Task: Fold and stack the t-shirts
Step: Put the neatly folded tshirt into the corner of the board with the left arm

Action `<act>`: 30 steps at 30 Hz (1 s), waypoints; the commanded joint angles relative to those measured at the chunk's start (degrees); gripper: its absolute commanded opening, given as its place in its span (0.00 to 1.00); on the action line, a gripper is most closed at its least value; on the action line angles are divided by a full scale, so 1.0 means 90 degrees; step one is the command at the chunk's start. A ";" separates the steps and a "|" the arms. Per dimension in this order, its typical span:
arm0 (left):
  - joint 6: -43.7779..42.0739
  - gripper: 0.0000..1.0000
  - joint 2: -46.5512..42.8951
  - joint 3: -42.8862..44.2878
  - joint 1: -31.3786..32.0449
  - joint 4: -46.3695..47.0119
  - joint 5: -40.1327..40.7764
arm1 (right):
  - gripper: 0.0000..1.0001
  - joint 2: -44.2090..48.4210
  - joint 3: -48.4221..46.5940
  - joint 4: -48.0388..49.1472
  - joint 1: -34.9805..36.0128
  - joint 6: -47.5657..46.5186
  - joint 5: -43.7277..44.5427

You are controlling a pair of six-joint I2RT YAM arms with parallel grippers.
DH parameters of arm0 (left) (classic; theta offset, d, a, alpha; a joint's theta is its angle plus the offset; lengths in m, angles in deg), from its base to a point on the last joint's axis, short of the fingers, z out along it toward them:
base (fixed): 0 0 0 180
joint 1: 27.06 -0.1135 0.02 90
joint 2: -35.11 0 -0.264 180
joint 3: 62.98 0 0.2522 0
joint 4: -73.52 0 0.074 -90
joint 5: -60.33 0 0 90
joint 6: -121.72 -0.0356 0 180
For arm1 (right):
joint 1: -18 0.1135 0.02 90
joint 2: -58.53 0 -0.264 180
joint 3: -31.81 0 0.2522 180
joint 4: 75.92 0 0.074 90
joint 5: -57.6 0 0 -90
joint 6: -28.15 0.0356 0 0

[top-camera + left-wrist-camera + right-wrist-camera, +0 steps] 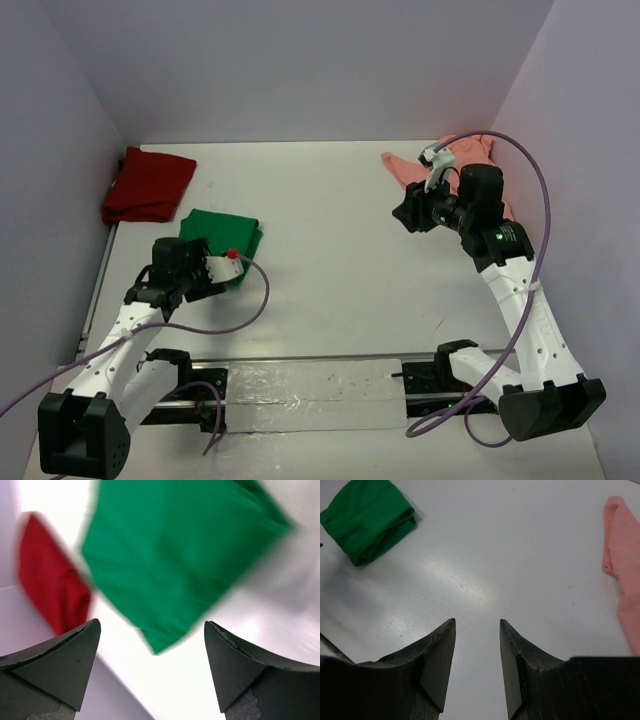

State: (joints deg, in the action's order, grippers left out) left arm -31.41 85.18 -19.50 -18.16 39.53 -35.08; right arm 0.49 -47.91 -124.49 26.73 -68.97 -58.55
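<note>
My left end effector [152, 630]: wide open, empty, at 6 o'clock of green t-shirt [222, 232].
My right end effector [477, 625]: half open, empty.
Green t-shirt: folded, counter [330, 260] 9 o'clock.
Dark red t-shirt [148, 185]: 10 o'clock.
Salmon-pink t-shirt [470, 152]: 2 o'clock.

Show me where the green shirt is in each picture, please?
Top view: the green shirt lies folded, left of the middle.
Left wrist view: the green shirt fills the upper middle and looks blurry.
Right wrist view: the green shirt sits in the top left corner, folded.
Shared landmark: the white table lies under it in all three views.
</note>
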 commanded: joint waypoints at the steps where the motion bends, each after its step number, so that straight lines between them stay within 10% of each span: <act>1: -0.0865 0.94 -0.0084 -0.0303 0.0016 -0.0730 -0.0453 | 0.48 0.0111 -0.0026 0.0147 -0.0023 0.0048 0.0044; 15: -0.1316 0.95 0.0520 -0.1026 0.0319 -0.0117 -0.0669 | 0.48 -0.0045 -0.0113 0.0147 -0.0033 0.0078 0.0220; 30: -0.0505 0.95 0.2951 -0.1690 0.0768 0.4083 0.0386 | 0.48 -0.0026 -0.0211 0.0117 -0.0033 0.0087 0.0308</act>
State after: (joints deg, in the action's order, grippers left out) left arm -39.28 106.75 -31.68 -12.30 77.01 -32.58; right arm -0.12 -47.91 -124.47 26.73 -68.75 -56.41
